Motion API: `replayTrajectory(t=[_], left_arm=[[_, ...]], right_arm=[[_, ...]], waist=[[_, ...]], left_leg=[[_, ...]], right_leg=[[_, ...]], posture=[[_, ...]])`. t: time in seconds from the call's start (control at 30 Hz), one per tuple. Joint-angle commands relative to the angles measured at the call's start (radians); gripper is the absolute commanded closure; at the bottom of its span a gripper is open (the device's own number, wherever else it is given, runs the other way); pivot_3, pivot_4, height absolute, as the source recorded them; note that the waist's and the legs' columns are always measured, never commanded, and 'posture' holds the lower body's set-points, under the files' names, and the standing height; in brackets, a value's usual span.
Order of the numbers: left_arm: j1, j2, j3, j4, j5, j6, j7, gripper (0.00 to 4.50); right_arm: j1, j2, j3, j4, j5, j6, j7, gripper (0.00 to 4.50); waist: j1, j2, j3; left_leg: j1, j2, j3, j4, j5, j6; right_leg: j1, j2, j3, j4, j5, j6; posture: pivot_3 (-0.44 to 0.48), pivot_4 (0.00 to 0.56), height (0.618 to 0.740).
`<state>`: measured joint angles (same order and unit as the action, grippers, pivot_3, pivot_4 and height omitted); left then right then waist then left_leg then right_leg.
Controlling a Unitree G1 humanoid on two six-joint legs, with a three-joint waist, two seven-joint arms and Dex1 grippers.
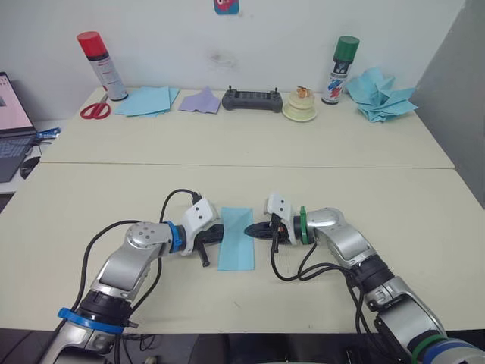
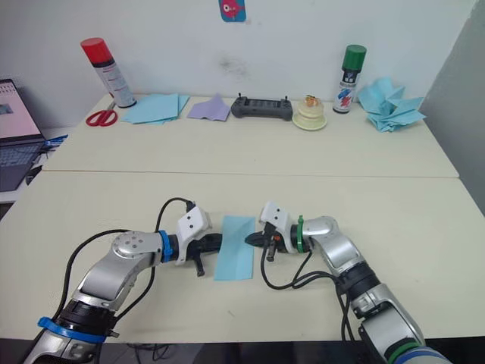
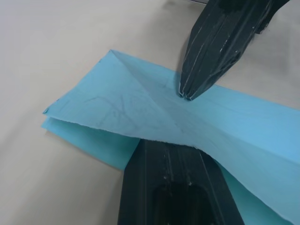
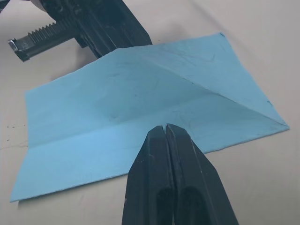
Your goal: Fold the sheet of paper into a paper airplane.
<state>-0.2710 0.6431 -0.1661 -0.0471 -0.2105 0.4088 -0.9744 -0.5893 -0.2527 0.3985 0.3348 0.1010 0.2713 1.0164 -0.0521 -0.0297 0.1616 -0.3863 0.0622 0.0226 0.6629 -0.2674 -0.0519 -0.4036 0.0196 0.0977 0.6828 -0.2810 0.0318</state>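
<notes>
Sky-blue thin sheet of paper (image 1: 236, 238), folded lengthwise with crease lines, lies on the pale beige surface (image 1: 379, 189) between the two arms. The left gripper (image 3: 159, 154) has one black finger slid under the raised upper layer at the sheet's left edge; the gripper is shut. The right gripper (image 4: 166, 130), fingers pressed together, touches its tip down on the sheet's right side. A heap of blue paper shapes (image 1: 381, 95) sits well apart at the far right.
</notes>
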Motion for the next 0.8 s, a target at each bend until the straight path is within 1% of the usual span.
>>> replayTrajectory(t=[0.03, 0.2, 0.33, 0.4, 0.5, 0.63, 0.73, 0.8], left_arm=[[0.022, 0.045, 0.045, -0.012, -0.028, 0.056, -0.018, 4.5], [0.033, 0.085, 0.178, -0.129, -0.171, 0.166, -0.026, 4.5], [0.058, 0.081, 0.203, -0.225, -0.239, 0.244, -0.016, 4.5], [0.074, 0.073, 0.179, -0.262, -0.234, 0.255, 0.001, 4.5], [0.098, 0.065, 0.103, -0.265, -0.167, 0.22, 0.032, 4.5], [0.119, 0.031, -0.001, -0.192, -0.065, 0.132, 0.074, 4.5], [0.137, 0.016, -0.043, -0.155, -0.031, 0.095, 0.073, 4.5], [0.143, 0.022, -0.08, -0.133, 0.006, 0.059, 0.061, 4.5]], right_arm=[[-0.005, -0.014, 0.008, 0.032, -0.042, 0.009, -0.021, 4.45], [-0.007, -0.018, 0.004, 0.04, -0.045, 0.002, -0.021, 4.45], [-0.007, -0.015, 0.003, 0.049, -0.046, -0.009, -0.029, 4.45], [-0.004, -0.015, 0.001, 0.049, -0.045, -0.012, -0.029, 4.45], [-0.003, -0.012, -0.004, 0.048, -0.04, -0.009, -0.031, 4.45], [-0.002, -0.004, -0.022, 0.046, -0.026, -0.013, -0.041, 4.45], [-0.008, 0.008, -0.04, 0.059, -0.024, -0.016, -0.067, 4.45], [-0.016, 0.021, -0.056, 0.081, -0.026, -0.019, -0.094, 4.45]], waist=[[-0.004, 0.0, 0.0], [-0.005, 0.0, 0.0], [-0.004, 0.0, 0.0], [-0.005, 0.0, 0.0], [-0.005, 0.0, 0.0], [-0.004, 0.0, 0.0], [-0.002, 0.0, 0.0], [0.0, 0.001, -0.001]], left_leg=[[0.0, 0.0, 0.0, 0.0, 0.0, 0.0], [0.0, 0.0, 0.0, 0.0, 0.0, 0.0], [0.0, 0.0, 0.0, 0.0, 0.0, 0.0], [0.0, 0.0, 0.0, 0.0, 0.0, 0.0], [0.0, 0.0, 0.0, 0.0, 0.0, 0.0], [0.0, 0.0, 0.0, 0.0, 0.0, 0.0], [0.0, 0.0, 0.0, 0.0, 0.0, 0.0], [0.0, 0.0, 0.001, 0.0, 0.0, 0.0]], right_leg=[[0.0, 0.0, 0.0, 0.0, 0.0, 0.0], [0.0, 0.0, 0.0, 0.0, 0.0, 0.0], [0.0, 0.0, 0.0, 0.0, 0.0, 0.0], [0.0, 0.0, 0.001, 0.0, 0.0, 0.0], [0.0, 0.0, 0.0, 0.0, 0.0, 0.0], [0.0, 0.0, 0.001, 0.0, 0.0, 0.0], [0.0, 0.0, 0.001, 0.0, 0.0, 0.0], [0.0, -0.001, 0.001, 0.0, 0.0, 0.0]], posture=[[0.0, 0.15, 0.74], [0.0, 0.15, 0.74], [0.0, 0.15, 0.74], [0.0, 0.15, 0.74], [0.0, 0.15, 0.74], [0.0, 0.15, 0.74], [0.0, 0.15, 0.74], [0.0, 0.15, 0.74]])
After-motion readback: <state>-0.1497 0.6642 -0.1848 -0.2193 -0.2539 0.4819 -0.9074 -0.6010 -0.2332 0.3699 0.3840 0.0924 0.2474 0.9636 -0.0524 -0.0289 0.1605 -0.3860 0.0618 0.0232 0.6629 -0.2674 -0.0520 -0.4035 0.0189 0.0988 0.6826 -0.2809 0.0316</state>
